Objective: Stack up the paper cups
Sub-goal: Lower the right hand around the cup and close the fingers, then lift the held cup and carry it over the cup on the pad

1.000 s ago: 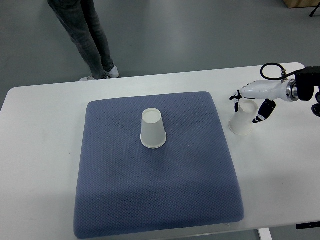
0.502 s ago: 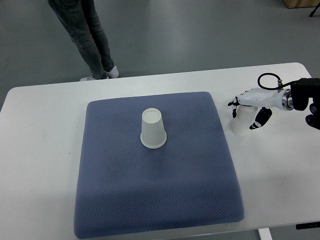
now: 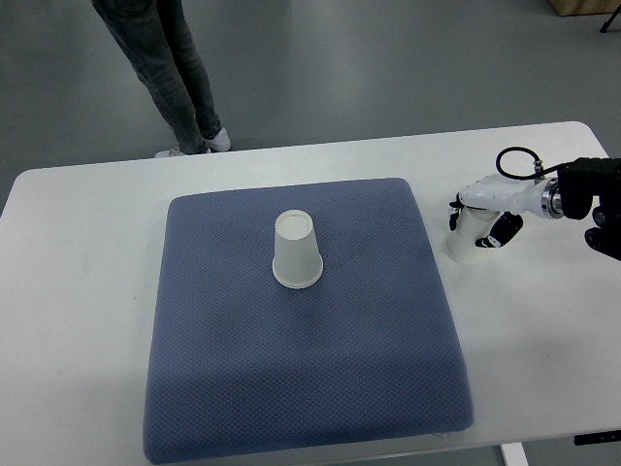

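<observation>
One white paper cup [image 3: 296, 250] stands upside down in the middle of the blue mat [image 3: 301, 369]. A second white paper cup [image 3: 469, 238] stands upside down on the white table just right of the mat. My right hand [image 3: 477, 221] comes in from the right edge and sits low over this cup. Its fingers are closed around the cup's upper part, thumb on one side and fingers on the other. The cup still rests on the table. The left arm does not show.
The white table [image 3: 87, 252] extends around the mat on all sides. A person's legs [image 3: 165, 68] stand on the grey floor beyond the table's far edge, at the upper left.
My right hand has dropped lower onto the right cup and its fingers have closed around it. The cup on the mat has not moved.
</observation>
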### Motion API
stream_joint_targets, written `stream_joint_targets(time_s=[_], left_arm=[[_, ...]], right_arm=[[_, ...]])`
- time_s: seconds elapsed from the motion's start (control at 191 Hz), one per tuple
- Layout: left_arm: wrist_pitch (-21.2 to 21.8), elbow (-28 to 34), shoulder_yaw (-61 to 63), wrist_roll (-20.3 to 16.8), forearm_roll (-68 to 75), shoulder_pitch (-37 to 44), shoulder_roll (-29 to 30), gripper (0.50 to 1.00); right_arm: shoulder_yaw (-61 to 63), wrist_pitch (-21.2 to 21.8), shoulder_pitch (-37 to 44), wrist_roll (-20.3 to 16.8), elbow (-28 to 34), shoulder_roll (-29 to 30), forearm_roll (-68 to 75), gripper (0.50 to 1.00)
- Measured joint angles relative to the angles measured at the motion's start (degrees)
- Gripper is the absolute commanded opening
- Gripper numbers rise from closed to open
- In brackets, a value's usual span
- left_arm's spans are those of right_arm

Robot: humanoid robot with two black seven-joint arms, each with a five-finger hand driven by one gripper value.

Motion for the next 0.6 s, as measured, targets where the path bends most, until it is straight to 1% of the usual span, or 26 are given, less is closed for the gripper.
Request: stream_joint_targets(time_s=[0.021,0.026,0.052,0.073,0.126,0.602], left_arm=[[0.00,0.00,0.00,0.00,0.00,0.00,0.00,1.000],[0.00,0.00,0.00,0.00,0.00,0.00,0.00,1.000],[0.00,0.00,0.00,0.00,0.00,0.00,0.00,1.000],[0.00,0.00,0.00,0.00,0.00,0.00,0.00,1.000],[0.00,0.00,0.00,0.00,0.00,0.00,0.00,1.000],[0.00,0.00,0.00,0.03,0.00,0.00,0.00,1.000]], right_arm=[[-0.01,0.03,0.00,0.01,-0.07,0.08,0.00,0.592],[-0.01,0.04,0.00,0.01,-0.08,0.10,0.00,0.582],[-0.02,0.08,0.00,0.02,-0.15,0.16,0.00,0.566],[-0.03,0.13,0.00,0.03,-0.21,0.21,0.00,0.535],[-0.04,0.22,0.00,0.04,-0.31,0.28,0.00,0.500],[-0.05,0.61,0.55,0.03,-0.50,-0.13,0.02,0.500]])
